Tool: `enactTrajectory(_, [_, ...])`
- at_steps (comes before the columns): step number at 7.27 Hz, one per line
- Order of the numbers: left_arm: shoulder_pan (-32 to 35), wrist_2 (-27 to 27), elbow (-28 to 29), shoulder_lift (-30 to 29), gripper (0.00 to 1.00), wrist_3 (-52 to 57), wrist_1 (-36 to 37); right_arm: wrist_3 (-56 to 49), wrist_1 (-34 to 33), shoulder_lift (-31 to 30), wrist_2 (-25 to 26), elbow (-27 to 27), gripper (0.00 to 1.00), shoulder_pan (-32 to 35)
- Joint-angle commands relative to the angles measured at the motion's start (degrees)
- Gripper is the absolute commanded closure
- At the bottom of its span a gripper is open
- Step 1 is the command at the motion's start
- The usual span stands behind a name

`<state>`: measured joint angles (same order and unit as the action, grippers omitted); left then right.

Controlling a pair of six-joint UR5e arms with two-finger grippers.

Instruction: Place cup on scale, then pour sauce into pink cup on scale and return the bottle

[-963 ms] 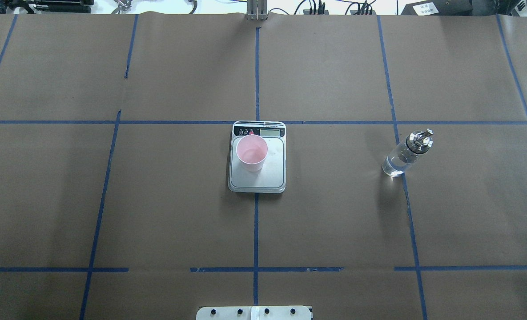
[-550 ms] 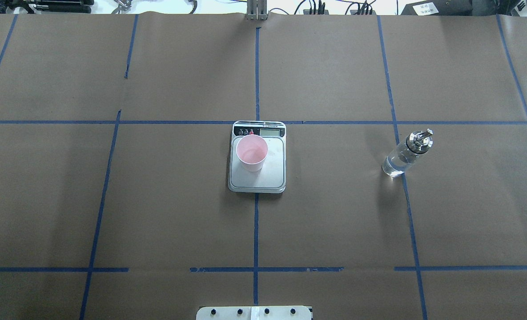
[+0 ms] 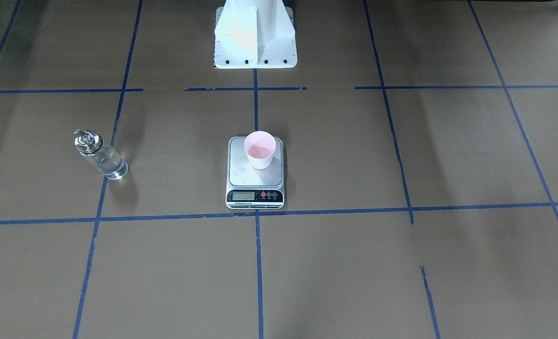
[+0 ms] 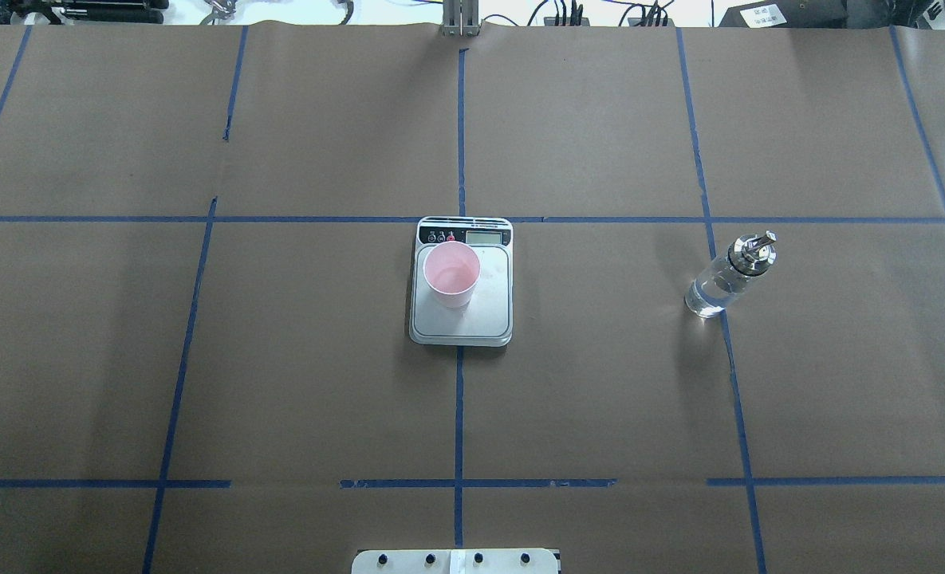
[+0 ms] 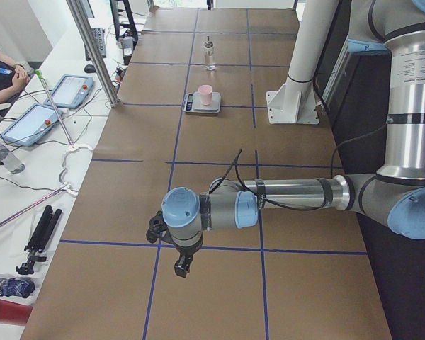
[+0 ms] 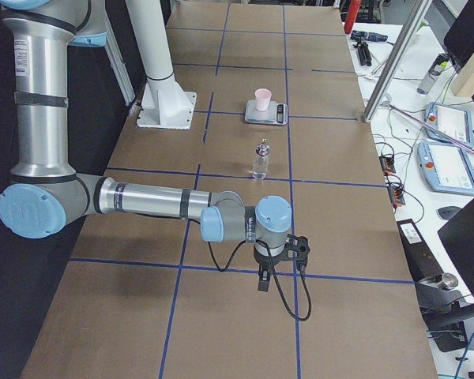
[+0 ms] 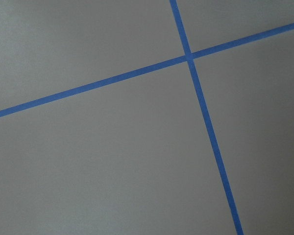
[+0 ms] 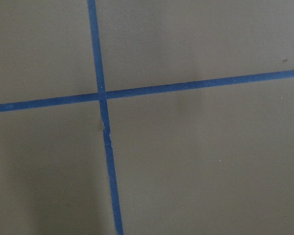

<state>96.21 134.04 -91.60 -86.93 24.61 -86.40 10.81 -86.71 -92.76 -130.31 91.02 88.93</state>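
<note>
1. The left gripper (image 5: 180, 269) hangs well above the brown paper table (image 4: 297, 383), close to a crossing of blue tape lines (image 7: 189, 57). It is far out to the robot's left and well apart from the scale. It shows only in the side view, so I cannot tell whether its jaws are released or clenched. A label on the left arm (image 5: 415, 64) carries print too small to read.
2. The scale (image 4: 462, 325) lies flat at the middle of the table, on the centre tape line. It has a silver-grey platform. Its black strip, on the side away from the robot, holds a small grey screen (image 3: 243, 196), a red button and two dark ones. The white lettering on the strip is too small to read, and no digits can be made out on the screen.
3. The cup (image 4: 451, 273) stands upright on the platform, a little to the robot's left of its middle. It is pale pink, tapered, open at the top and narrower than the platform. I cannot tell whether it holds liquid.
4. The bottle (image 4: 723, 277) stands upright on the table, on a tape line, well apart from the scale on the robot's right. It is clear glass with a shiny metal cap and spout. The sauce (image 4: 706, 298) inside is colourless.
5. The right gripper (image 6: 262, 281) hangs low over the table beyond the bottle. I cannot tell how its jaws stand.
</note>
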Motion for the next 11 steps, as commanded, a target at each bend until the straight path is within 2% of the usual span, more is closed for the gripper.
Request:
enactTrajectory(1, [-0.1, 0.0, -0.2, -0.1, 0.0, 0.0, 0.0, -1.0, -6.5, -1.2, -0.9, 3.9, 0.0, 3.7])
enactTrajectory(3, [-0.1, 0.1, -0.4, -0.2, 0.0, 0.0, -0.1, -6.3, -6.4, -3.5, -0.8, 6.2, 0.0, 6.4])
enactTrajectory(11, [-0.1, 0.0, -0.5, -0.3, 0.0, -0.1, -0.1, -6.4, -5.9, -3.4, -0.6, 4.1, 0.0, 6.3])
